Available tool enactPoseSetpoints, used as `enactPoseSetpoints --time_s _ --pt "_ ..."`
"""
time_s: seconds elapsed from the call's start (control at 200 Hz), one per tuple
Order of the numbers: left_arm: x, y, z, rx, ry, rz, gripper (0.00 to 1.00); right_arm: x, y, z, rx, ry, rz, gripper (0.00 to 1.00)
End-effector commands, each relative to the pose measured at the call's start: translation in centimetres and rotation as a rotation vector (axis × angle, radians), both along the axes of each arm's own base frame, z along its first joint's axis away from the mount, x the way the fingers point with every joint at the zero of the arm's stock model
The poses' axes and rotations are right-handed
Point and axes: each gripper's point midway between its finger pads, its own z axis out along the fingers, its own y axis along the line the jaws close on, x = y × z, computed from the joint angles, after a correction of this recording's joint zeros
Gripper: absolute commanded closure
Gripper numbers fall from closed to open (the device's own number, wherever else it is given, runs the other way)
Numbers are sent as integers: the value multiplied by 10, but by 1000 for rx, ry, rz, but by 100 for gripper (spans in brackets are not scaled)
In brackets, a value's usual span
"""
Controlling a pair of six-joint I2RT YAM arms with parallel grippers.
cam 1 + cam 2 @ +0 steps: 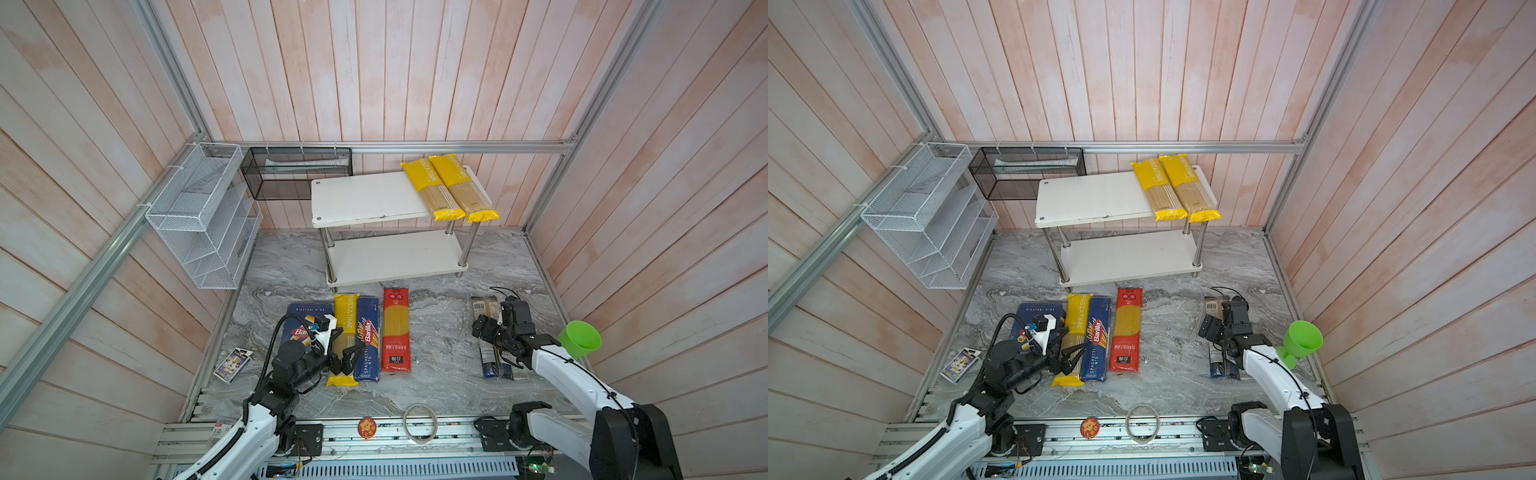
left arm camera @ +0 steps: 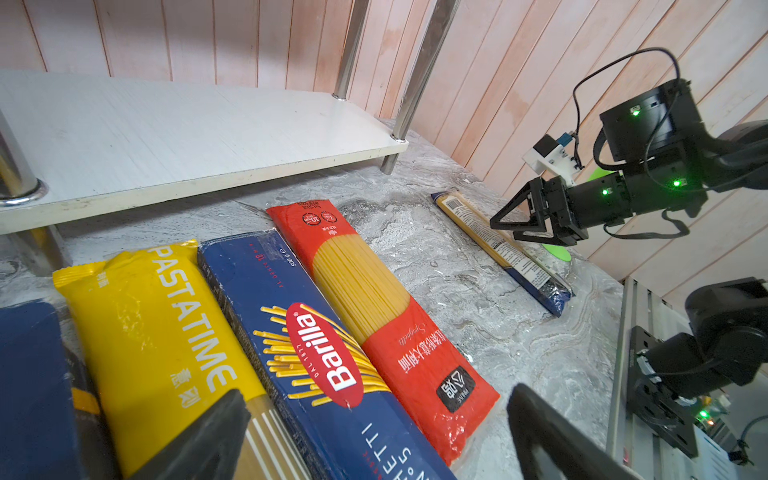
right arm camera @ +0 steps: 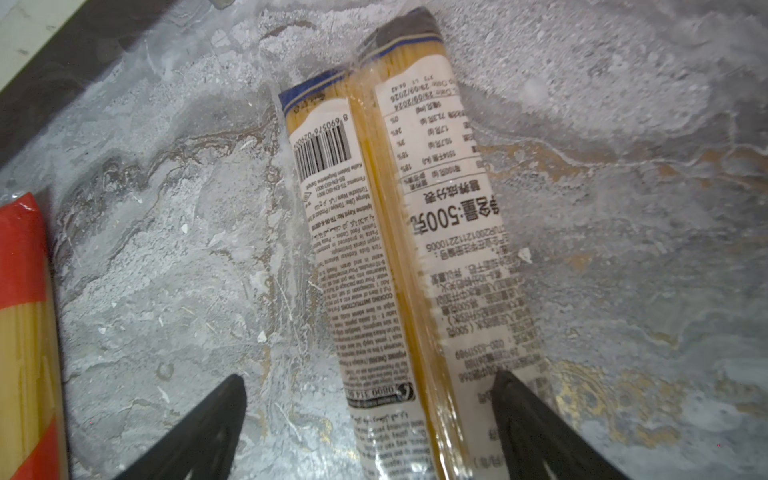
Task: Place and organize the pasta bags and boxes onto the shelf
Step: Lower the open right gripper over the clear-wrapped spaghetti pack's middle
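Right gripper (image 3: 368, 376) jaws wide, straddled clear bag (image 3: 399, 232) lying flat on table (image 3: 166, 249), no grip. Left gripper (image 2: 374, 390) jaws wide, hung over third yellow bag (image 2: 153, 332) and spaghetti box (image 2: 316, 345). Two yellow bags (image 1: 432, 187) lay on shelf (image 1: 365, 199) top board.

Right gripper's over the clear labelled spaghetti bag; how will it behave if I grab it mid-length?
The clear bag is probably fairly stiff lengthwise: straight dry strands fill it. Its glossy film looks slippery, so the open right gripper may slide on it. Narrow and rounded, it might roll on the marble tabletop if nudged sideways.
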Motion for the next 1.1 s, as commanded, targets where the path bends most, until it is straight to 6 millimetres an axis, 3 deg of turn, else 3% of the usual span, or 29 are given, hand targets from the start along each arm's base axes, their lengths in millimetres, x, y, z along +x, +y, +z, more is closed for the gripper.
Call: enactPoseSetpoints --time_s 0.0,0.185,0.295,0.48,0.64,0.865,1.095 --pt "3 -2 16 -8 -51 -1 0 -10 12 -9 62 45 39 7" --pt "3 -2 17 -8 -51 -1 0 -22 24 -12 138 66 66 7" --pt "3 -2 17 -9 -51 0 0 -25 10 -7 89 58 1 7" --pt "4 0 17 -7 -51 12 0 -12 -15 10 58 -40 -191 6" --pt "3 0 18 -9 -58 15 0 -21 -29 -3 -11 -19 -226 6" --pt "3 1 18 -11 -60 16 0 -30 -7 -28 73 57 -135 5" --pt "3 0 18 -12 -61 13 0 -34 17 -31 172 103 -49 5"
